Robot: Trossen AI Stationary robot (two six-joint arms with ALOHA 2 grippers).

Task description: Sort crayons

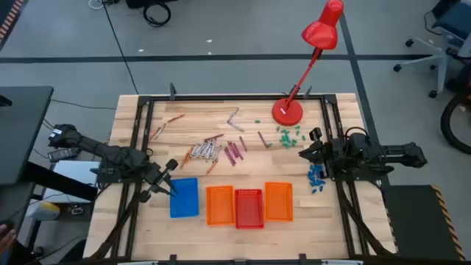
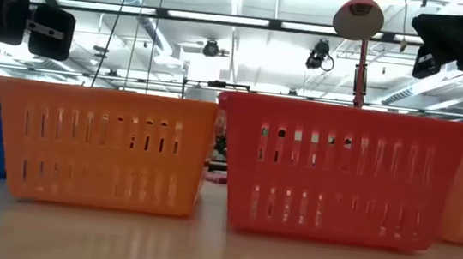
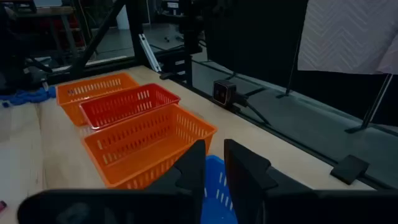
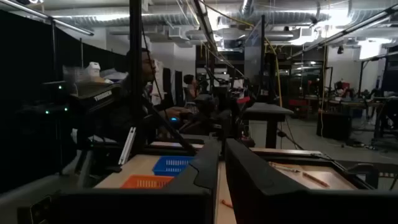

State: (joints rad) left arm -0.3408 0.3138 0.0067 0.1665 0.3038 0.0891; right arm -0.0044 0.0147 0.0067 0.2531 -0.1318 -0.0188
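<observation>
Fingers of the left gripper stand a narrow gap apart with nothing seen between them, poised at the blue tray, the tray nearest the table's left edge. That placement suggests a drop into the blue tray, though whether a crayon went in I cannot tell. The right gripper waits with its fingers together and empty, near the right edge beside the blue bits and teal bits (neither is a crayon). The crayons lie loose around the table's middle, behind the trays, a few strays toward the far left corner. Two orange trays flank the red tray along the near edge, presumably one tray per colour group.
</observation>
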